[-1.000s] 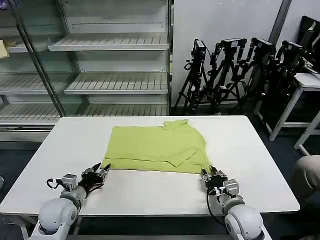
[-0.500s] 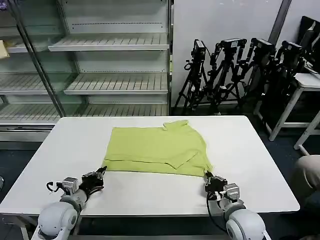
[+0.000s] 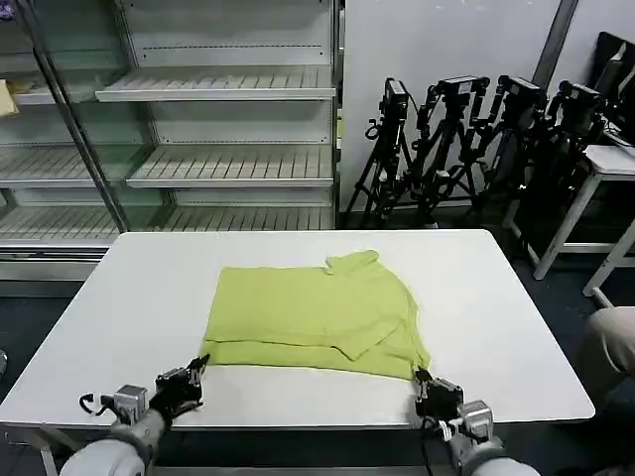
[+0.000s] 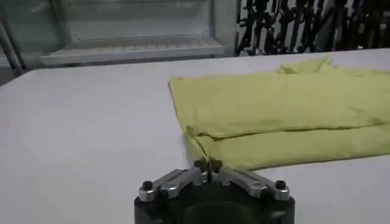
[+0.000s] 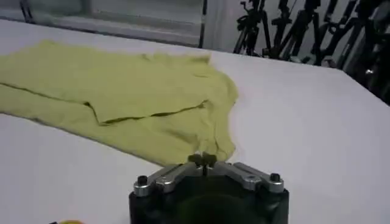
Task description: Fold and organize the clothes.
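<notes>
Left gripper (image 4: 208,164) and right gripper (image 5: 203,161) are each pinching a near corner of the lime shirt (image 3: 317,309), which spreads away from them on the white table (image 3: 516,327).

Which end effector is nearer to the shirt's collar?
Right. The right end effector grips the shirt's near corner below the collar; the left end effector grips the opposite near corner, farther off.
</notes>
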